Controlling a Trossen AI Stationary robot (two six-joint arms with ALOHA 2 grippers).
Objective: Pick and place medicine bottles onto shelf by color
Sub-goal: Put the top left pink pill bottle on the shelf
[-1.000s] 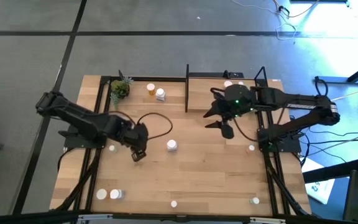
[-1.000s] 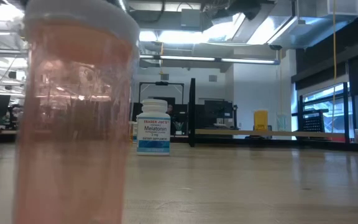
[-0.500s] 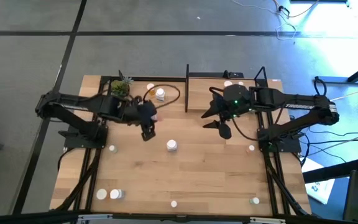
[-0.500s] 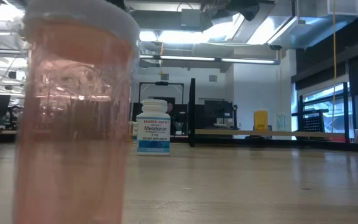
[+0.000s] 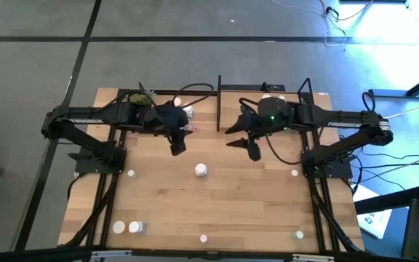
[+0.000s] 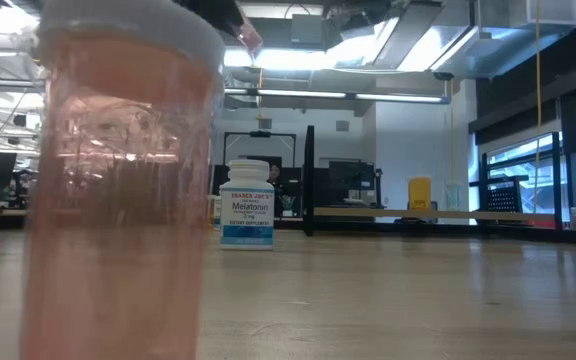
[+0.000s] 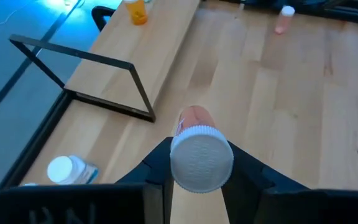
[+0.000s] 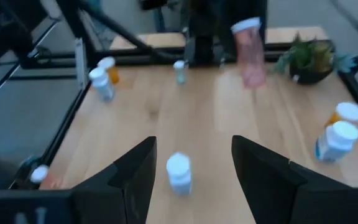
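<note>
Swung toward the shelf point(image 5: 264, 89), left gripper point(image 7: 199, 163) clenches a pinkish bottle point(image 7: 196, 154), label hidden; right gripper point(image 8: 191, 163) gapes.

Open tabletop point(image 5: 231, 196) mid-table; white bottle point(image 5: 201, 170) lone obstacle.

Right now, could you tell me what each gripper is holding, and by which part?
The left gripper grips a pinkish bottle just below its white cap. The right gripper is open, holding nothing.
</note>
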